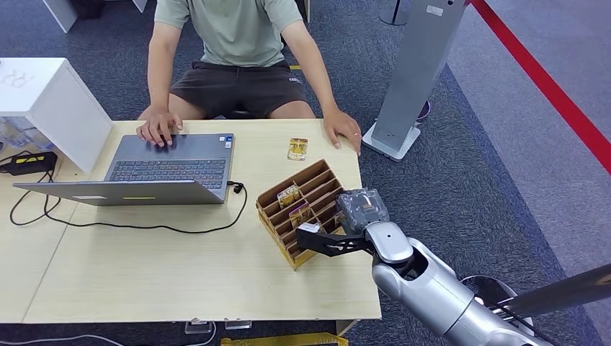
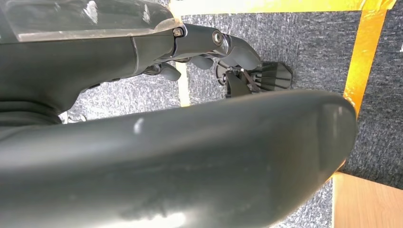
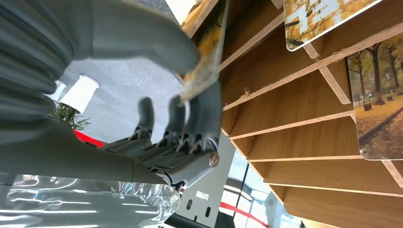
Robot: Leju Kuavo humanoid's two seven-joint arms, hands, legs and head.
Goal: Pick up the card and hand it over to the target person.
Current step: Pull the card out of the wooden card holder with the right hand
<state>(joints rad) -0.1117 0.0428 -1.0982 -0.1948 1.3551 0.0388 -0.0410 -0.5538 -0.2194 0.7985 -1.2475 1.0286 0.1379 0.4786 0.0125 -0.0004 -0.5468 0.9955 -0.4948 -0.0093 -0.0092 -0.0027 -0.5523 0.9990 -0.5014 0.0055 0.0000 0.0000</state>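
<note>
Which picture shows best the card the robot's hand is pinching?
The right wrist view: up close, the card sits edge-on between the right hand's thumb and dark fingers, beside the wooden card rack. The head view shows the hand at the rack, with that card too small to tell. The left wrist view looks at carpet.

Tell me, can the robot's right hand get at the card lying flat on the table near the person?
Probably not right now. The right hand is already pinching a card at the wooden card rack, so it is busy. The loose card lies beyond the rack, which stands between them.
</note>
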